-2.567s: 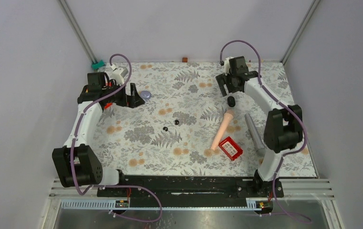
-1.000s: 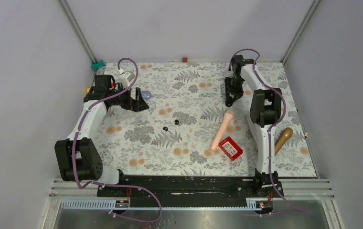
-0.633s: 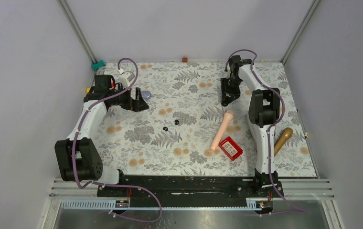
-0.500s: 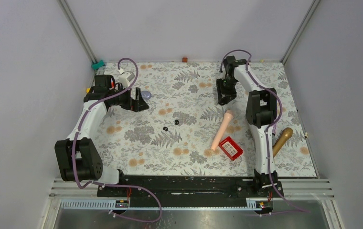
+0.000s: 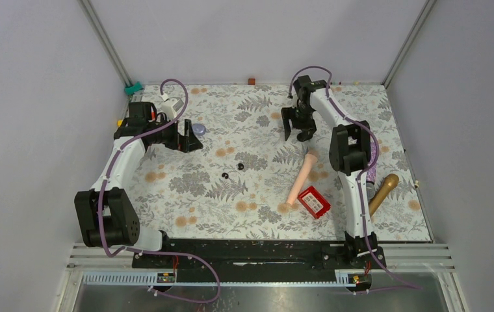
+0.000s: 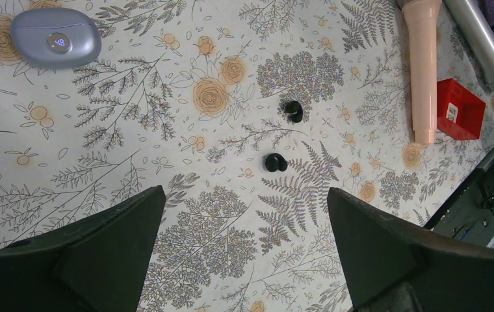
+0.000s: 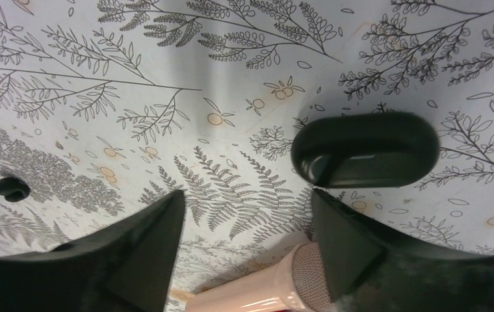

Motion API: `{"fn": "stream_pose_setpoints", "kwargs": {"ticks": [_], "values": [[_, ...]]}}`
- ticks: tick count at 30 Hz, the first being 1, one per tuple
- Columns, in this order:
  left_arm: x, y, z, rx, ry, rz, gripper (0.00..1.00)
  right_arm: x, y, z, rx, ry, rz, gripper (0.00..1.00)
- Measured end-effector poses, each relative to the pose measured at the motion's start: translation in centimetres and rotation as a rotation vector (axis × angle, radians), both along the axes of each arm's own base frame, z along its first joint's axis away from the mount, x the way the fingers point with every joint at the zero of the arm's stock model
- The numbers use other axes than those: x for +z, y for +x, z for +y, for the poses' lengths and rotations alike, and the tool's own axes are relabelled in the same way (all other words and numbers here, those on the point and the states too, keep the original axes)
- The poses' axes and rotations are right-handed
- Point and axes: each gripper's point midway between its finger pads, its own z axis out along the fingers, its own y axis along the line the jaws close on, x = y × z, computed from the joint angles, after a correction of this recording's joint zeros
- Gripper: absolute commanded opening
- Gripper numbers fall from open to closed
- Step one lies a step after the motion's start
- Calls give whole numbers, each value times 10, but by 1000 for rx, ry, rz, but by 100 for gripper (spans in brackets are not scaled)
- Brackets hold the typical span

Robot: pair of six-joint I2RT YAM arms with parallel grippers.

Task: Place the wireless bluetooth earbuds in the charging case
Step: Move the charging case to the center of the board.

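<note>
Right gripper (image 7: 246, 205) jaws spread, holding nothing; glossy black oval charging case (image 7: 364, 151) lies on floral tabletop (image 5: 244, 123), outside jaws beside one finger; two tiny black rounded earbuds (image 6: 293, 111) mid-table, well apart from case; left gripper (image 6: 244, 260) spread wide, empty.

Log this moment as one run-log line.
left gripper: open, empty | right gripper: open, near charging case | earbuds: both loose on table, outside case | stage: nothing grasped
</note>
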Motion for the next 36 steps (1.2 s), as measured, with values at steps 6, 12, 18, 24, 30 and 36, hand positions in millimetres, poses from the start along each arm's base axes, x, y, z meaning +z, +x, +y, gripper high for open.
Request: {"fn": "stream_pose_setpoints", "kwargs": {"ticks": [6,12,18,24,30,36], "values": [[0,0,0,0,0,0,99,13,11,-2,-27,-8,-65,100],[0,0,0,1,0,0,99,26,23,4,-82,34,-117,99],[0,0,0,-1,-3,0,99,25,37,-5,-189,-9,-160,100],[-3,0,0,-3,-7,11,99,25,47,-23,-342,-18,-166,99],[-9,1,-1,-4,-10,30,99,24,55,-41,-458,-2,-153,100],[-12,2,-1,-6,-13,41,99,6,52,-30,-497,44,-87,100]]}}
